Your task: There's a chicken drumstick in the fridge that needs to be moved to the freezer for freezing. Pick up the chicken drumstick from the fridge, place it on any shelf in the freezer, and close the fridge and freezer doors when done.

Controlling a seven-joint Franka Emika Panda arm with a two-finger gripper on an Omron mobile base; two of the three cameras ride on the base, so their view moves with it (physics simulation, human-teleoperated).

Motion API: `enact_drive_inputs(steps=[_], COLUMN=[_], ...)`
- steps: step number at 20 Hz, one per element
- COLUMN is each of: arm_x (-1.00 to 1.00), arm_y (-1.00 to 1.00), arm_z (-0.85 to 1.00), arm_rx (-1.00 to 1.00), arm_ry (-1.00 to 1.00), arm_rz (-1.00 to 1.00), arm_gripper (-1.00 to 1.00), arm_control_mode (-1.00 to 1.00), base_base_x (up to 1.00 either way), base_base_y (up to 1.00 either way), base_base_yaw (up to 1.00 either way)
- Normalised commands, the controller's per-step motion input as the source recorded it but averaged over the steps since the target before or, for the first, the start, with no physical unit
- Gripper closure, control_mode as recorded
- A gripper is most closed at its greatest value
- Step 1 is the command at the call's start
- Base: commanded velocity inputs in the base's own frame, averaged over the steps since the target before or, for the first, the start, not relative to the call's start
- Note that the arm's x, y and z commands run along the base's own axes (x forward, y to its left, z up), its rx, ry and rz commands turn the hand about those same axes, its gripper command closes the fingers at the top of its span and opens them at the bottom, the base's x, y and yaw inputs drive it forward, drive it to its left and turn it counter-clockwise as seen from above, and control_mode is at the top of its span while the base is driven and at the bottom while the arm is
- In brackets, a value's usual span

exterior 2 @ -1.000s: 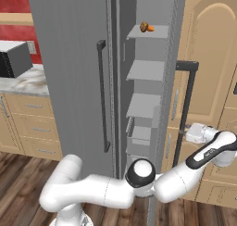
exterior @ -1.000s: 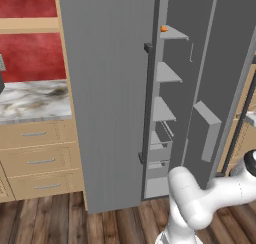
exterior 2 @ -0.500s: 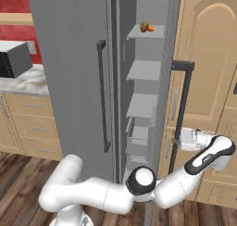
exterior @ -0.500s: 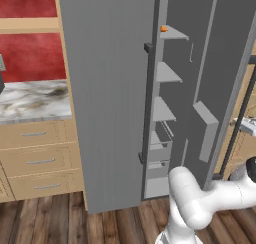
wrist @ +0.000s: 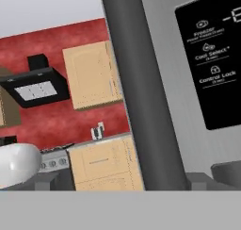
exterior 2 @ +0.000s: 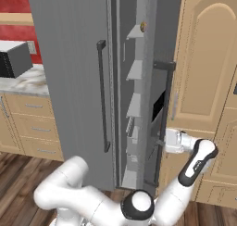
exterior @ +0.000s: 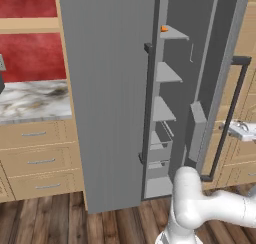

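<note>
Drumstick: the chicken drumstick [exterior: 164, 29] sits on the top shelf [exterior: 173, 34] of the freezer [exterior: 165, 138], a small lumpy orange-brown piece.
Fridge door: the wide flat grey door [exterior: 107, 98] looks already shut.
Freezer door: the freezer door [exterior 2: 163, 95] stands partly open; its black dispenser panel [wrist: 212, 59] is glossy.
Gripper: the gripper [exterior 2: 167, 141] has its jaws wide apart, holding nothing, next to the door's long round handle [wrist: 141, 97].
Risk: the push may slide off the smooth handle, leaving the door ajar.
</note>
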Motion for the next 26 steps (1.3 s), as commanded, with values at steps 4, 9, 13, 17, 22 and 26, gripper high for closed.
enact_drive_inputs(steps=[4, 9, 13, 17, 22, 26], arm_x=[0.0, 0.0, 0.06, 0.21, 0.45, 0.71], arm_y=[1.0, 1.0, 1.0, 1.0, 0.82, 0.71], arm_z=[0.0, 0.0, 0.0, 0.0, 0.0, 0.0], arm_rx=[0.01, 0.0, 0.0, 0.0, 0.02, 0.01], arm_ry=[0.0, 0.0, 0.02, 0.06, 0.18, 0.18], arm_rz=[-0.25, -0.26, -0.25, -0.23, -0.17, -0.11], arm_gripper=[-1.0, -1.0, -1.0, -1.0, -1.0, -1.0], arm_control_mode=[-1.0, -1.0, -1.0, -1.0, -1.0, -1.0], base_base_x=[0.0, 0.0, 0.0, 0.0, 0.0, 0.0], base_base_y=[0.0, 0.0, 0.0, 0.0, 0.0, 0.0], base_base_yaw=[0.0, 0.0, 0.0, 0.0, 0.0, 0.0])
